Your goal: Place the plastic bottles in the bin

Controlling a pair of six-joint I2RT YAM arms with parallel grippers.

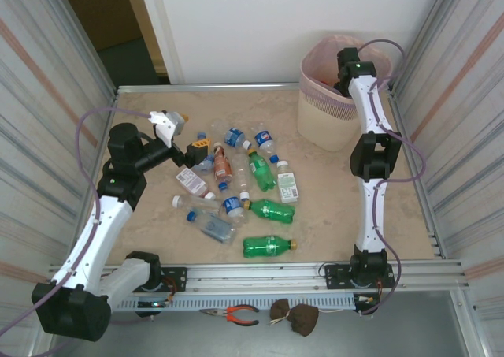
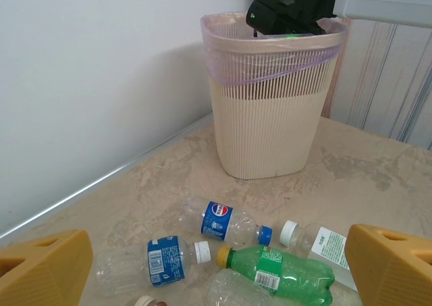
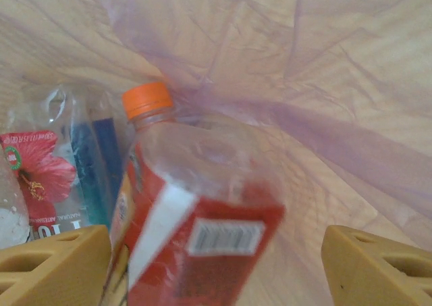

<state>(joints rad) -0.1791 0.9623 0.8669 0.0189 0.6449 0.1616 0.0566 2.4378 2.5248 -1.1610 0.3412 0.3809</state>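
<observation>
The left arm [image 1: 93,235] and the right arm [image 1: 368,215] are built alike: slim white links between chunky black joint housings, each on a black base. Lilac cables [image 1: 81,130] loop alongside both. A small green light [image 2: 290,36] glows on the right arm's black wrist. The fingers [image 2: 395,269] are ochre blocks with hollow cut-outs.

Glossy plastic bottles [image 1: 268,246] (ribbed matt bin [image 1: 324,127])

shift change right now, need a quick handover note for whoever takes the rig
Left tool: open, empty, over the bottles on the table.
Right tool: open inside the bin, red-labelled bottle loose between its fingers.
Done: at least one flower-label bottle lies in the bin.
Left to do: roughly a dozen bottles lying mid-table.
</observation>
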